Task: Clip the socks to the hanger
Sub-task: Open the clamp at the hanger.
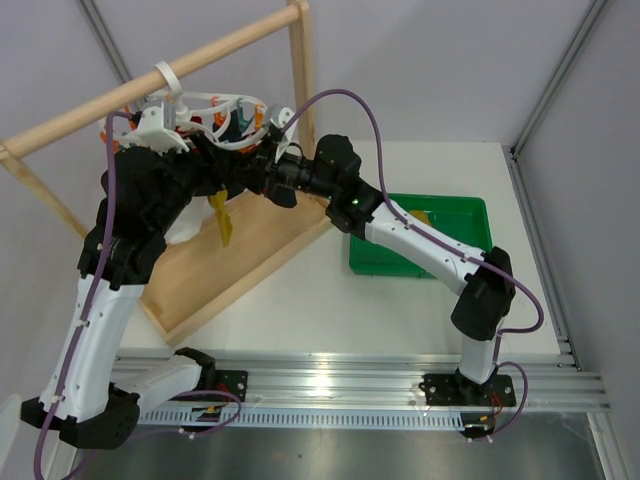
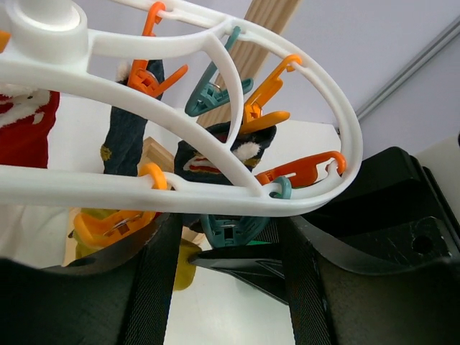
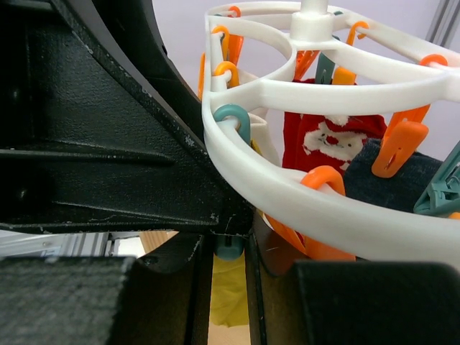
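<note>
The white hanger [image 1: 215,105] hangs from the wooden rack's bar, and both grippers meet under its rim. My left gripper [image 2: 226,228] is open, its fingers [image 2: 151,287] standing on either side of a teal peg [image 2: 230,231] with a slight gap. My right gripper [image 3: 230,253] is shut on the top of a mustard-yellow sock [image 3: 228,295] and holds it just beneath that teal peg [image 3: 230,246]. The sock's [image 1: 222,218] lower part dangles free over the tray. Another yellow sock [image 1: 420,215] lies in the green bin.
The tall wooden rack [image 1: 150,85] has a tray base [image 1: 235,270] under the hanger. A red Santa sock [image 3: 330,140] and a navy sock [image 2: 126,136] are clipped on other pegs. Orange pegs [image 2: 295,172] crowd the rim. The green bin [image 1: 470,205] stands to the right.
</note>
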Available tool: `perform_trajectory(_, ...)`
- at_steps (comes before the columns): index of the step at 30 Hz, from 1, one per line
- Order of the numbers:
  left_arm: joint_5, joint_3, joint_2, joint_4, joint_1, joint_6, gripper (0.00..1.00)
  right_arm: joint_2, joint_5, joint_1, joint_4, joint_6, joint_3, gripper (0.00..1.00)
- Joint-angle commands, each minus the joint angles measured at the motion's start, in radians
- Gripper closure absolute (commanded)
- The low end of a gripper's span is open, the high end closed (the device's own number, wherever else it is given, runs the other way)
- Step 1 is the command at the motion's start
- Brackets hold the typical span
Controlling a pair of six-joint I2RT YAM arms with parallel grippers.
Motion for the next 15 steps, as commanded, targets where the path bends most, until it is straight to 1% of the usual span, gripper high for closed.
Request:
perform_trajectory(1, 0.014, 0.041, 0.010, 0.028, -0.009, 0.031, 0.43, -0.051, -0.021, 0.005, 0.020, -0.014, 0.017, 0.99)
perform_trajectory(9, -0.029, 0.044, 0.010, 0.068, -0.019, 0.064, 0.45, -0.045, -0.023, 0.005, 0.025, -0.011, 0.020, 0.99)
perform_trajectory(15, -0.052, 0.036, 0.004, 0.102, -0.034, 0.071, 0.51, -0.042, -0.020, 0.007, 0.028, -0.008, 0.023, 0.99)
